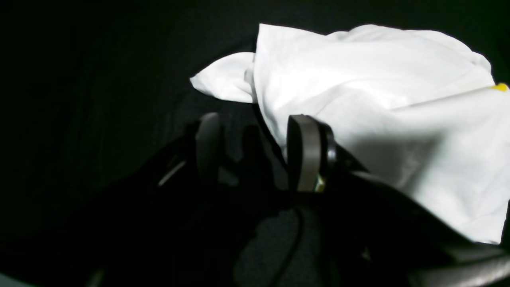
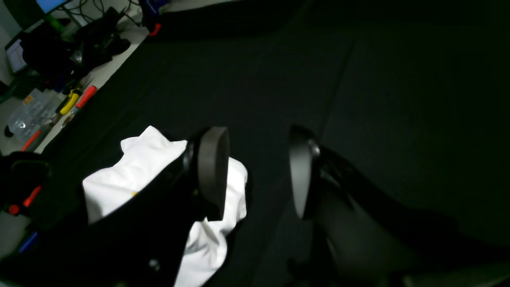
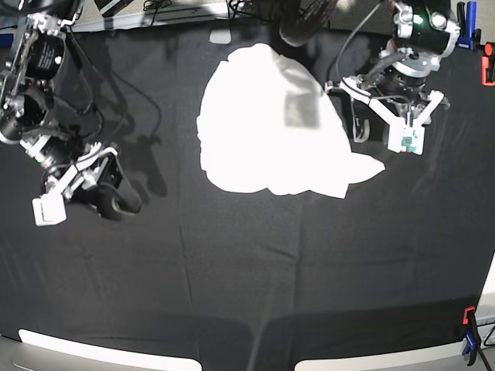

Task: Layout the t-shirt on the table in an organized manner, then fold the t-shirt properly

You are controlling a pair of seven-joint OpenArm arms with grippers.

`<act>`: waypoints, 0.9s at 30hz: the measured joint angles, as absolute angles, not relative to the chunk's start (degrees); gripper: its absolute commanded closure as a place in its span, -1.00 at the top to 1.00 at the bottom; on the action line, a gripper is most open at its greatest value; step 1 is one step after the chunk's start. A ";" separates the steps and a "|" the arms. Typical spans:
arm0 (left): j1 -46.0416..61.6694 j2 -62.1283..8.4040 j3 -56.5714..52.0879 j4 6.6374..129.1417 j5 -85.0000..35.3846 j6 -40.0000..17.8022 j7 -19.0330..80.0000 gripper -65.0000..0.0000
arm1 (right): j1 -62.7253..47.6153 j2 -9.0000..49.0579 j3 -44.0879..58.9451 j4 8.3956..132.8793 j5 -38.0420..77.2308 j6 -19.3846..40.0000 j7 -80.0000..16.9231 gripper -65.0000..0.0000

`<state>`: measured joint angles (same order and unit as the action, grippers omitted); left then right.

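The t-shirt (image 3: 263,131) lies crumpled, plain white side up, at the back middle of the table (image 3: 232,278). In the left wrist view the t-shirt (image 1: 358,79) fills the upper right, with a speck of yellow print at its right edge. My left gripper (image 1: 257,147) is open just beside its near edge, one finger (image 1: 306,151) in front of the cloth, nothing between the jaws. My right gripper (image 2: 258,171) is open over bare black cloth. The t-shirt (image 2: 131,167) shows to its left, partly hidden by a finger (image 2: 213,171). In the base view the right gripper (image 3: 117,202) hangs well left of the shirt.
Wrinkled black cloth covers the table. An orange clip (image 3: 487,69) sits at the right edge and a blue and orange one (image 3: 468,340) at the front right corner. Beyond the table edge lie hand tools (image 2: 75,99) and cables.
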<state>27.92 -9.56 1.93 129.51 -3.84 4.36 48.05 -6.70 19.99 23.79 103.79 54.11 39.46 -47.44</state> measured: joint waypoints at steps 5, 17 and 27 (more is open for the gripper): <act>27.92 -9.54 1.93 129.51 -3.84 4.38 48.03 -0.22 | -3.44 19.99 23.77 103.79 45.67 39.51 -47.13 -0.28; 27.92 -9.54 1.93 129.51 -3.86 4.38 47.79 -0.22 | -2.70 19.99 23.77 103.79 27.94 32.08 -38.22 -0.28; 27.92 -9.56 1.93 129.51 -3.84 4.38 47.81 -0.22 | -2.70 19.84 23.79 103.79 8.03 10.94 -34.98 -0.51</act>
